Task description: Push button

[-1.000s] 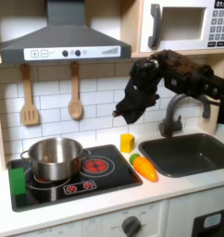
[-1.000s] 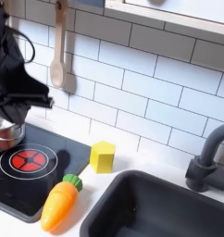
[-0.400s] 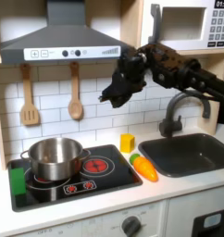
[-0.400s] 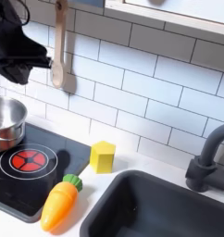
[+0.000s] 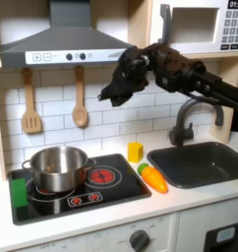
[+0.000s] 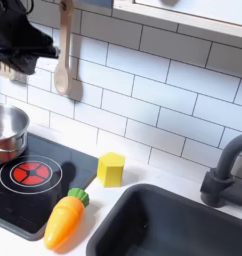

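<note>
Approaching the range-hood buttons [image 5: 76,56], the gripper [image 5: 104,98], its jaw state unreadable, needed lifting toward them.

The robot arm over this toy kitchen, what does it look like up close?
The arm is black all over, built from chunky, boxy segments joined end to end, with a matt finish. It ends in a dark gripper that narrows toward its tip. No markings can be made out at this size, but a thin black cable loops along the arm.
</note>
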